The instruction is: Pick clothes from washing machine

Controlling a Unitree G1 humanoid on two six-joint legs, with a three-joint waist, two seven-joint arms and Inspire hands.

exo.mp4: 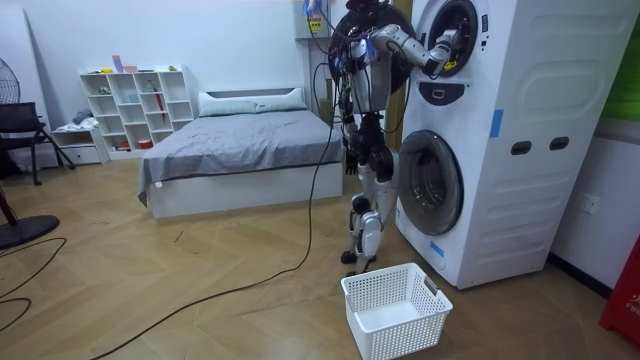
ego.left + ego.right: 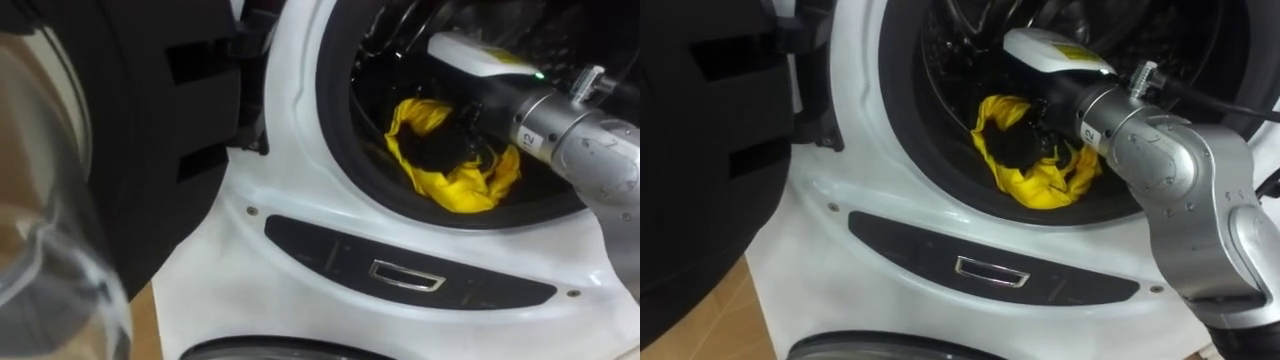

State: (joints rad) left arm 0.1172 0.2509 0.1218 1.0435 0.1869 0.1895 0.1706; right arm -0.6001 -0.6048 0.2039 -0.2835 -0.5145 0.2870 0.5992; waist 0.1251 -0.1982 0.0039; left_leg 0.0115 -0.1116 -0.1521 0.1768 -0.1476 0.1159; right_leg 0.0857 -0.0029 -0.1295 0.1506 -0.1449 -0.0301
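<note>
A yellow cloth [image 2: 470, 185] lies bunched at the front of the upper machine's drum [image 2: 400, 40], just behind the dark door seal. My right arm comes in from the right and reaches into the drum. My dark right hand [image 2: 452, 140] sits in the middle of the cloth, its fingers curled into the folds, and yellow fabric wraps around it on the left and below. In the right eye view the same cloth [image 2: 1040, 185] and right hand [image 2: 1022, 145] show. In the room view I stand upright in front of the stacked machines [image 1: 500, 130], right arm raised into the upper opening.
The upper machine's open black door [image 2: 150, 110] hangs at the left, its glass bulge close to my head. A dark control panel with a chrome handle [image 2: 405, 275] lies below the opening. A white laundry basket [image 1: 395, 310] stands on the wooden floor by my feet. A bed [image 1: 240, 150] stands behind me.
</note>
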